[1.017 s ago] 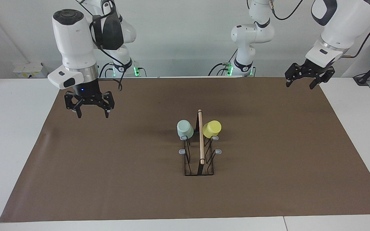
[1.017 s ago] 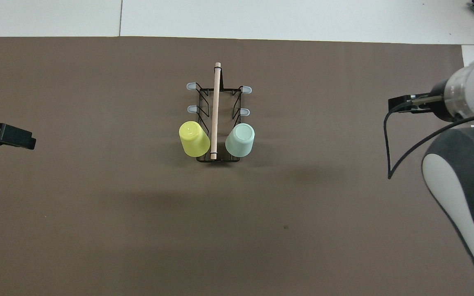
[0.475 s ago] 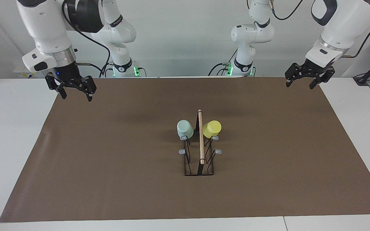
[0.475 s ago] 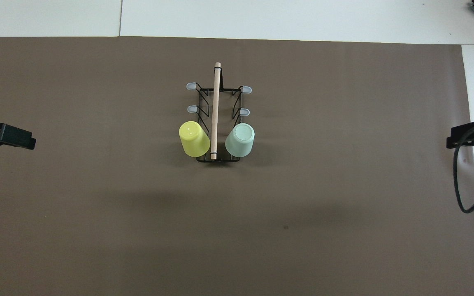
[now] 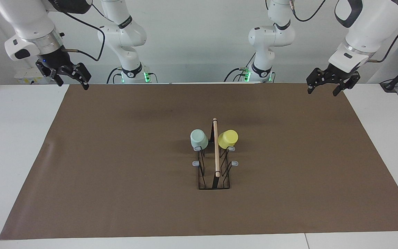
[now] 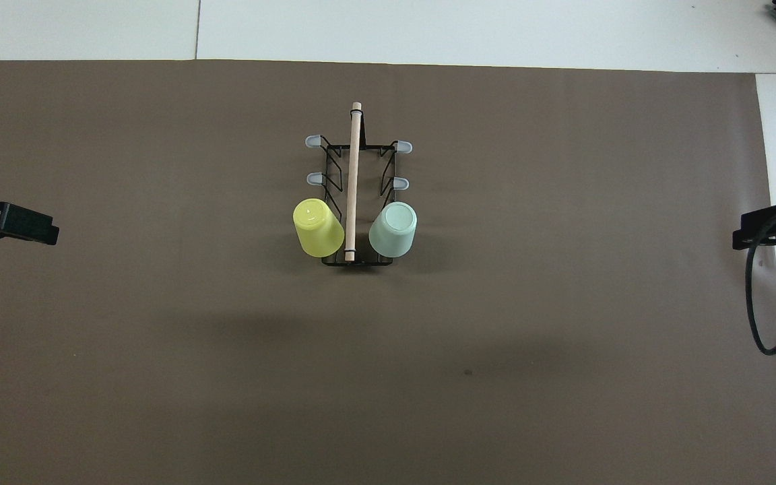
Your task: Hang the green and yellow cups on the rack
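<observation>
The black wire rack (image 5: 216,166) with a wooden rod stands mid-table; it also shows in the overhead view (image 6: 353,168). The mint green cup (image 5: 199,139) and the yellow cup (image 5: 228,138) sit upside down on the two prongs nearest the robots, one on each side of the rod. The green cup (image 6: 393,229) and the yellow cup (image 6: 318,227) also show from above. My right gripper (image 5: 73,84) is open and empty, raised over the mat's corner at the right arm's end. My left gripper (image 5: 322,92) is open and empty, waiting over the mat's edge at the left arm's end.
A brown mat (image 5: 116,173) covers most of the white table (image 5: 12,138). The rack's other grey-tipped prongs (image 5: 234,163) are bare. A black cable (image 6: 758,316) hangs from the right arm.
My right gripper has risen and drawn back from over the mat toward the robots' end and the right arm's corner. The left arm, cups and rack have not moved.
</observation>
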Robot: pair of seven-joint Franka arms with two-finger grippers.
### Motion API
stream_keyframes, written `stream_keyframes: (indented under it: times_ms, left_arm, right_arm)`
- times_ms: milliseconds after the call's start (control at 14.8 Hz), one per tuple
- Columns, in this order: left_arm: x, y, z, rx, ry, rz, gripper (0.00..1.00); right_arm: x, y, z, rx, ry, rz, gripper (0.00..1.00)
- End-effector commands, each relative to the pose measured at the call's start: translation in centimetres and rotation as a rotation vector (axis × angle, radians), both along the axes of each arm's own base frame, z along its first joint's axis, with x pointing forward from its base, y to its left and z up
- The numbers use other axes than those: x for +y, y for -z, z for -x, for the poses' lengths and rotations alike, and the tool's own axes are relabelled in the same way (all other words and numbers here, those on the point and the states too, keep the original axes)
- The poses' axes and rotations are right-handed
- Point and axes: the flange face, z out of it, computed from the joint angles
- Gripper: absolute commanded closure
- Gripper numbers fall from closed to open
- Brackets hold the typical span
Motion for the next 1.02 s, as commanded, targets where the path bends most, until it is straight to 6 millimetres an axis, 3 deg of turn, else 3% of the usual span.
stream_keyframes:
  times_ms: [0,949]
  left_arm:
    - [-0.1,-0.4,0.6,0.007,-0.011,0.011,0.00]
    - [-0.4,-0.5,0.6,-0.001,-0.008,0.011,0.00]
  right_arm:
    - [0.4,-0.2,0.1,0.018,0.001,-0.008,0.00]
    - [1.4,0.0,-0.1,-0.009,-0.017,-0.013,0.00]
